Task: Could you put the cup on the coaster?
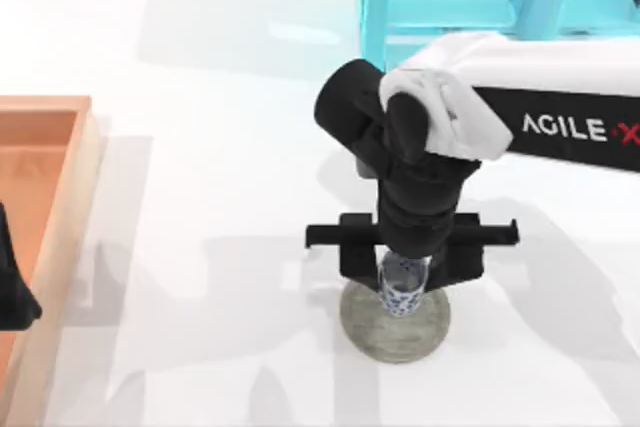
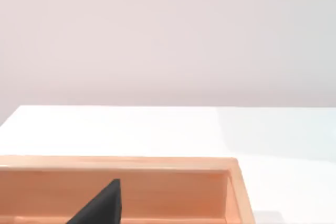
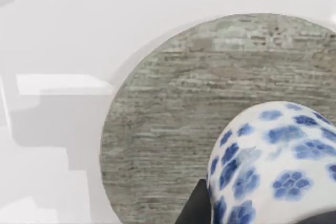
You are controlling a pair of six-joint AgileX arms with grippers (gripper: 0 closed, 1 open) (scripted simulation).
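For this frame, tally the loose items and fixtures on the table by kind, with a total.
Cups: 1, the cup, white with blue spots, held in the right hand over the coaster.
Coasters: 1, the grey coaster.
Trays: 1, the wooden tray at the table's left edge, by the parked left hand.
Total: 3.

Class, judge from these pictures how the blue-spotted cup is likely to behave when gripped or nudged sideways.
The cup looks glazed and rigid, so it is probably slippery and could chip if squeezed hard. It seems taller than wide, so a sideways nudge might tip it. Held in the right gripper above the coaster, its round wall could let it roll if dropped.
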